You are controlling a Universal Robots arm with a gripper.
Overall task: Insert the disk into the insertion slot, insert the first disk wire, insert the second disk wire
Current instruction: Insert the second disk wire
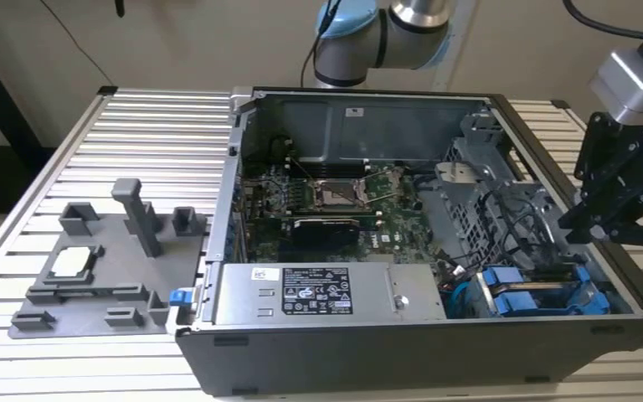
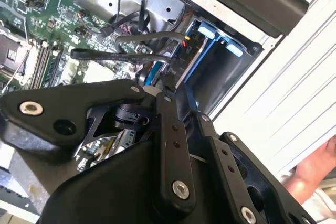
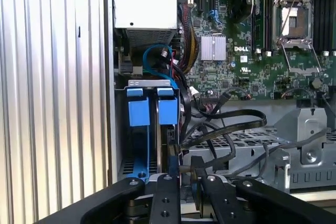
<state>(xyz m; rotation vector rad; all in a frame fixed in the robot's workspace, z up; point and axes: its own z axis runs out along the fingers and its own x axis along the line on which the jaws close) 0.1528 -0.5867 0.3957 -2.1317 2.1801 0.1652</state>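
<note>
1. The open black-and-grey computer case (image 1: 411,352) lies on its side on the ribbed aluminium table (image 1: 131,134), so the green motherboard (image 1: 333,197) and the drive bay face upward and can be reached from above.
2. The disk, a flat drive in a bright blue plastic carrier frame (image 1: 539,297), sits in the drive bay at the near corner on the exterior view's right, beside another blue-fronted drive. In the first wrist view two blue carrier fronts (image 3: 151,109) stand side by side in the bay; I cannot tell which is the task's disk.
3. Black flat cables (image 3: 226,124) loop from the board toward the rear of the bay, near the slots, seemingly to reach the drive connectors.
4. The black gripper (image 3: 181,179) hangs over the right edge of the case, pointing down at the bay.
5. Its fingers (image 3: 167,192) stand close together at the drive's rear edge; whether they grip a wire connector I cannot tell.
6. A person's hand (image 2: 315,174) shows outside the case.
</note>
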